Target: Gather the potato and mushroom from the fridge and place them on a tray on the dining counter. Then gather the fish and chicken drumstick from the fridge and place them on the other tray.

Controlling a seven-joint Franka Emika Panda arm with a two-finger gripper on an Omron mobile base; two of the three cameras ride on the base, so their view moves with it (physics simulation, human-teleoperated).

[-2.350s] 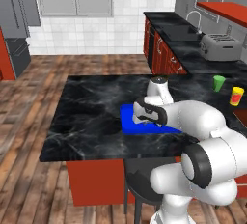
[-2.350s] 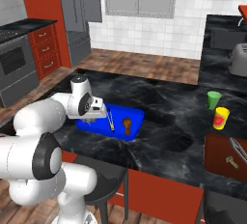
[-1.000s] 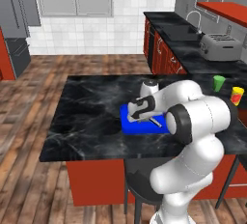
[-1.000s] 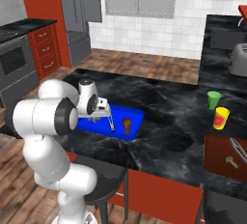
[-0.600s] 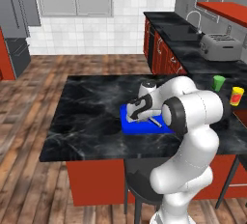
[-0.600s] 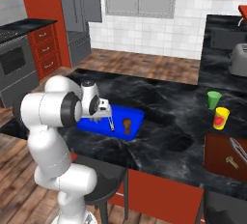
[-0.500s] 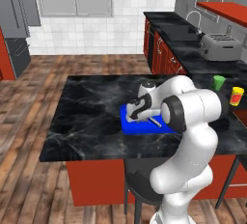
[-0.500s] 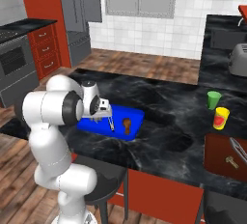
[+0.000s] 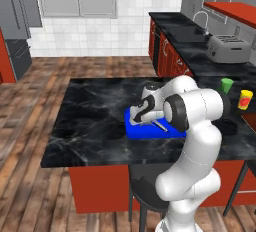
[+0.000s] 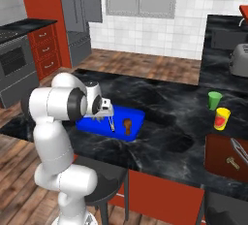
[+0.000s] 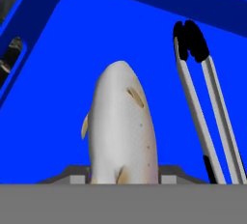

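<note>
In the hand view the fish [image 11: 123,126] runs off under the bottom edge, so its tail end is hidden, and whether the pincer fingers touch it cannot be told. The tongs [image 11: 205,107] beside it are also cut off at the bottom, and the tray [image 11: 62,39] spills past the bottom edge of that view. From the left base view the arm [image 9: 192,111] covers the right part of the tray [image 9: 145,131], and the pincer [image 9: 141,117] is too small there to show how its jaws stand. In the right base view the arm [image 10: 58,105] hides the tray's far-left corner, and the small brown item [image 10: 127,124] on the tray is too tiny to identify.
</note>
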